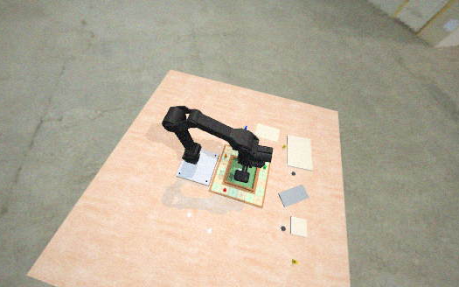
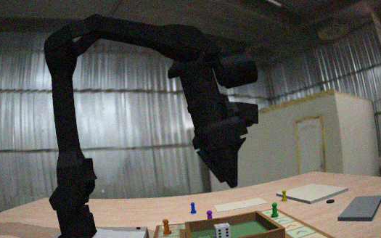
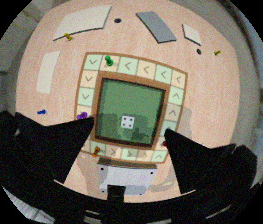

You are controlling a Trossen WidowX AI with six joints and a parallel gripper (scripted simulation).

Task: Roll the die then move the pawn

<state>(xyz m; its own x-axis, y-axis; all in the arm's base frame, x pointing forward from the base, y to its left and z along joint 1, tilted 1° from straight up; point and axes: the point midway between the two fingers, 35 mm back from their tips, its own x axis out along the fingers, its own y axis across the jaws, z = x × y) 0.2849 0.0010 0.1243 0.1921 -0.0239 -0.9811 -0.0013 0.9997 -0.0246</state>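
The white die is inside the wooden tray. Its upper face in the wrist view looks like four pips. Whether it lies fully still cannot be told. My gripper is open and empty, high above the tray. The red pawn stands on the board, one space from a corner; in the wrist view it is partly hidden by the right finger. Arrows beside it point up that view's right column.
On the board stand a green pawn, an orange pawn and a purple pawn. A blue pawn is off the board. Flat panels and yellow pawns lie beyond.
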